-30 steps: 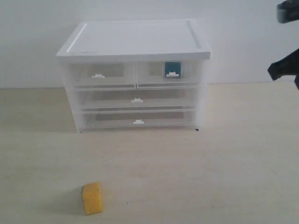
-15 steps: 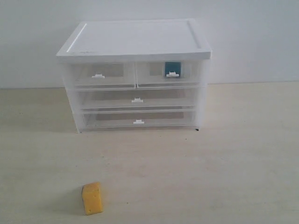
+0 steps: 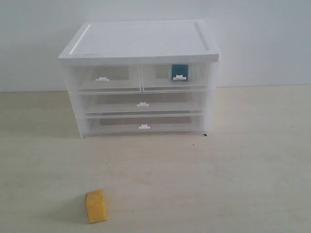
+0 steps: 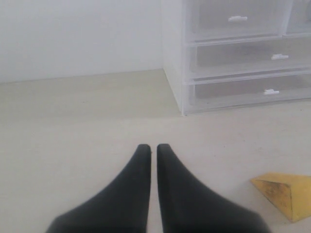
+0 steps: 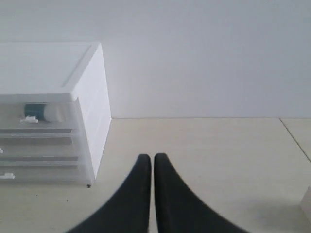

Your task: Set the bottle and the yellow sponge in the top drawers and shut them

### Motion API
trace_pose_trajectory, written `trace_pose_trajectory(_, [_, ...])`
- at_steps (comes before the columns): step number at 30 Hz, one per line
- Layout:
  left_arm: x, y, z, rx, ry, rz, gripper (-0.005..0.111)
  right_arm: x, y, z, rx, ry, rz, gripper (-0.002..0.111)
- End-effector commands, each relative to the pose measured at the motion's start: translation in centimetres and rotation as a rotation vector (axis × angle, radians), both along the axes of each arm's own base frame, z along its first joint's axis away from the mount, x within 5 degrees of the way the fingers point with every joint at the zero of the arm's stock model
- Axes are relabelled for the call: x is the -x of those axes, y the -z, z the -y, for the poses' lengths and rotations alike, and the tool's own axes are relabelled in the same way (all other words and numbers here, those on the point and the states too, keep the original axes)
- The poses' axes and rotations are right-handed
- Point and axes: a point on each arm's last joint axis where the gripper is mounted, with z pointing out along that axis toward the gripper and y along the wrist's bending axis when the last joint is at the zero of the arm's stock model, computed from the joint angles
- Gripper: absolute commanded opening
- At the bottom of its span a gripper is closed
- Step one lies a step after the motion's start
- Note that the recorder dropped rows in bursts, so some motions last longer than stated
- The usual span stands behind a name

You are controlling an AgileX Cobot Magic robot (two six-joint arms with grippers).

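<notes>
The yellow sponge (image 3: 96,206) stands on the table in front of the cabinet, toward the left; a corner of the sponge (image 4: 284,193) shows in the left wrist view. The bottle (image 3: 179,72), with its teal label, lies inside the right top drawer (image 3: 197,75), which is pushed in; the bottle (image 5: 41,113) also shows through the drawer wall in the right wrist view. The left top drawer (image 3: 116,76) is pushed in too. My left gripper (image 4: 150,148) is shut and empty over bare table beside the sponge. My right gripper (image 5: 149,158) is shut and empty, off to the cabinet's right side. Neither arm shows in the exterior view.
The white-topped cabinet (image 3: 141,41) stands at the back against a pale wall, with two full-width drawers (image 3: 116,103) below the top pair, both pushed in. A table edge (image 5: 296,141) and a pale object (image 5: 307,201) show at the far side of the right wrist view.
The right arm, visible at the exterior view's upper right edge a second ago, has moved out of that view. The sponge, bottle and drawers have not moved.
</notes>
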Motion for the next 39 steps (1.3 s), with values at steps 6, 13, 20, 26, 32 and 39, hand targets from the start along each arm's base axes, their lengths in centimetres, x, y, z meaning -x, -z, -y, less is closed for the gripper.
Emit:
trace_pose_trajectory(6, [0.0, 0.1, 0.0, 0.013, 0.004, -0.003, 0.004, 0.7, 4.6, -0.2, 0.135, -0.055, 0.069, 0.0])
trace_pose_trajectory(13, [0.0, 0.1, 0.0, 0.013, 0.004, -0.003, 0.004, 3.1, 10.6, 0.1, 0.12, -0.061, 0.079, 0.0])
trace_pose_trajectory(20, [0.0, 0.1, 0.0, 0.013, 0.004, -0.003, 0.004, 4.4, 14.3, 0.3, 0.113, -0.054, 0.091, 0.0])
trace_pose_trajectory(26, [0.0, 0.1, 0.0, 0.013, 0.005, -0.001, 0.004, 4.3, 15.0, 0.3, 0.118, -0.055, 0.067, 0.0])
trace_pose_trajectory(32, [0.0, 0.1, 0.0, 0.013, 0.005, -0.001, 0.004, 4.3, 15.1, 0.3, 0.118, -0.055, 0.062, 0.0])
trace_pose_trajectory(39, [0.0, 0.1, 0.0, 0.013, 0.005, -0.001, 0.004, 4.3, 16.0, -0.1, 0.095, -0.096, 0.025, 0.0])
